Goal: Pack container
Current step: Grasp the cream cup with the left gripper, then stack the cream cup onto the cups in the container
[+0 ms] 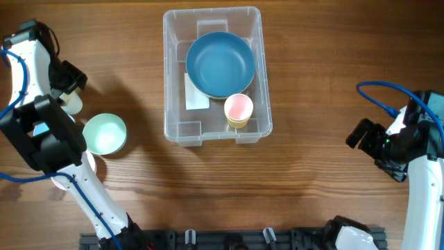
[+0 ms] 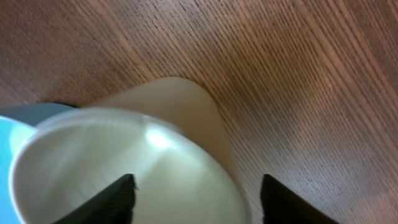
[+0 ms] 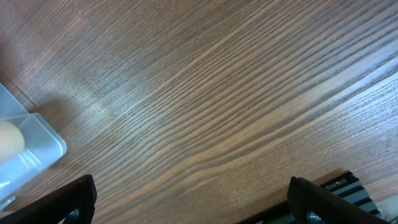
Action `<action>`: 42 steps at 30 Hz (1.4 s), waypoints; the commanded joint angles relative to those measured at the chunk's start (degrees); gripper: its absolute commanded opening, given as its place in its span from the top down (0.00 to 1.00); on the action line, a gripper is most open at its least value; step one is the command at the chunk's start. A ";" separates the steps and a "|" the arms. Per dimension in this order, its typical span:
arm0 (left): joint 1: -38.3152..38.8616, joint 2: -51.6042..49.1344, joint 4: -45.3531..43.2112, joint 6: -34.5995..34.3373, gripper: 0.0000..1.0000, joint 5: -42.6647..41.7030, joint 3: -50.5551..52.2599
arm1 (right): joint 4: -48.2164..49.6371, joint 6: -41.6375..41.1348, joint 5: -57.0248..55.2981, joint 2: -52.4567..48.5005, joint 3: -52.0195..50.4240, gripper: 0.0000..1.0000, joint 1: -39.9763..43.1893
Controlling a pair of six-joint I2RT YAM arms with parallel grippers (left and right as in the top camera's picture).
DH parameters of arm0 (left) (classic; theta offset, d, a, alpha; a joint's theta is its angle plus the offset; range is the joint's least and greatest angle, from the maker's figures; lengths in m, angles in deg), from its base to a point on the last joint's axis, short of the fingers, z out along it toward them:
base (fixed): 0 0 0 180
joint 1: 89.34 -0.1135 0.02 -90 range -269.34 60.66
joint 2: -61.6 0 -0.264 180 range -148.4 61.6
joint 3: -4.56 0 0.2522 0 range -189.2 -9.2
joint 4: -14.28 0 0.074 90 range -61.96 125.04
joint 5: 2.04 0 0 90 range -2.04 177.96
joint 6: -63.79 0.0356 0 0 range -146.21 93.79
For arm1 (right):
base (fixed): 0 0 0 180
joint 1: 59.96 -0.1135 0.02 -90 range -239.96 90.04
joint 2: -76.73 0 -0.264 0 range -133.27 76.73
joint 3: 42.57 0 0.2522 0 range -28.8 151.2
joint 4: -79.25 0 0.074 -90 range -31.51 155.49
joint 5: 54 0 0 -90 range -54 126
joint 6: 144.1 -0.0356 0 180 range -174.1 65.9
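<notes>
You have one container [image 1: 173, 69], sitting top centre of the table [image 1: 312, 55], well apart from both arms. Count inside it: one blue bowl [image 1: 220, 64], one pink-lined cup [image 1: 238, 108] just beside that bowl, and one white label [image 1: 195, 98] partly under the bowl. Outside it on your left: one mint bowl [image 1: 104, 133], one cream cup [image 1: 71, 105], and something pale and round partly hidden by the arm, so you can't tell what it is. The left wrist view shows what the overhead view hides: the left gripper [image 2: 196, 186] has its fingers apart one over the cream cup's mouth and the other outside its rim; whether they touch it you can't tell. The right wrist view shows the right gripper [image 3: 189, 190] spread wide over bare wood with nothing between the fingers, and only a corner of the container at its left edge.
</notes>
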 commanded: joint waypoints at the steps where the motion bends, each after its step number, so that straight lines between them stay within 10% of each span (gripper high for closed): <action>1: 0.00 -0.46 -0.17 0.61 0.65 -0.50 0.04 | -0.04 0.57 0.52 0.07 -0.35 0.00 -0.28; 4: 0.42 -0.46 -0.13 0.61 0.96 -0.50 0.04 | -0.04 0.57 0.52 0.07 -0.35 0.00 -0.28; 15: 7.15 17.73 0.96 2.16 0.96 -5.51 -0.68 | 0.09 0.61 0.52 0.07 -0.35 0.00 -0.28; 20: 30.64 37.46 1.14 3.61 0.96 -7.30 -0.68 | 0.07 0.63 0.52 0.07 -0.35 0.00 -0.28; 30: 62.73 23.65 0.66 -2.73 0.96 -9.20 -0.61 | 0.02 1.01 0.79 0.07 -0.35 0.00 -0.28; 42: 64.65 16.59 1.79 -3.13 0.96 -10.10 -0.61 | 0.02 1.31 1.18 0.07 -0.35 0.00 -0.28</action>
